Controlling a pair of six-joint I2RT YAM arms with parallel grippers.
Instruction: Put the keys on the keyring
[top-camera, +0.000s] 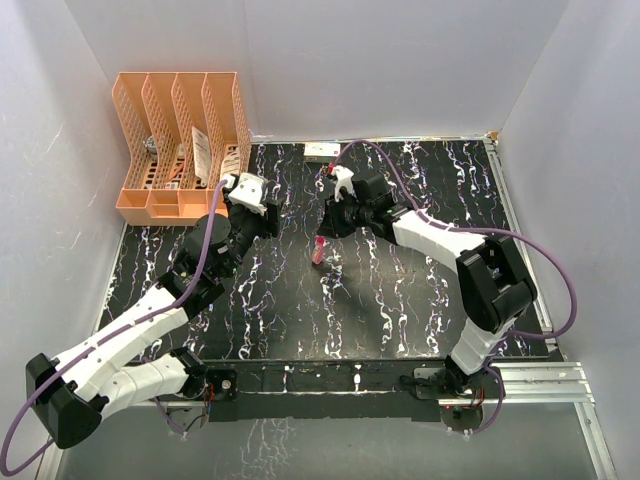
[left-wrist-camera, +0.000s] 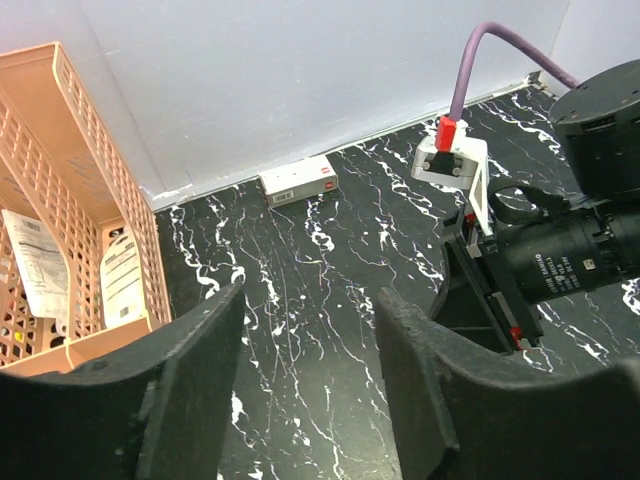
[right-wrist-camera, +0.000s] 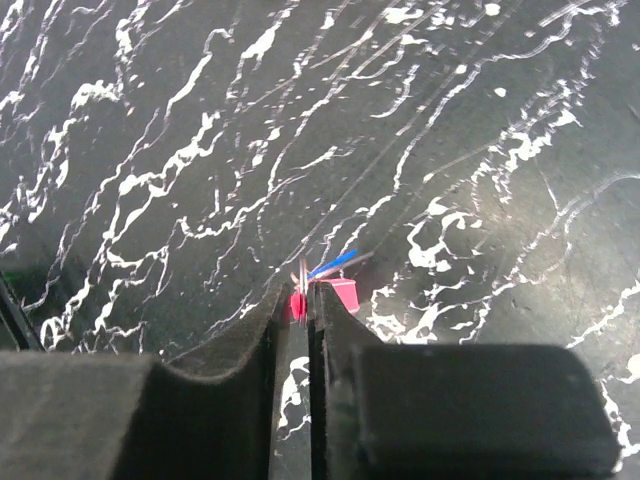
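The right gripper (right-wrist-camera: 299, 300) is pinching the small metal keyring with its short red-pink strap (right-wrist-camera: 346, 293), jaws all but closed on the strap. It is holding it low over the middle of the black, white-veined counter (right-wrist-camera: 480, 120). A tiny key with a bright blue head (right-wrist-camera: 336, 263) is sticking out just past the fingertips, touching the ring; whether it is threaded on is hard to tell. The left gripper (left-wrist-camera: 310, 385) is hanging about half open and holding nothing, well apart to the left. Beyond it, a peach mesh file rack (top-camera: 175, 140) and a small white box (left-wrist-camera: 298, 181) are sitting by the back wall.
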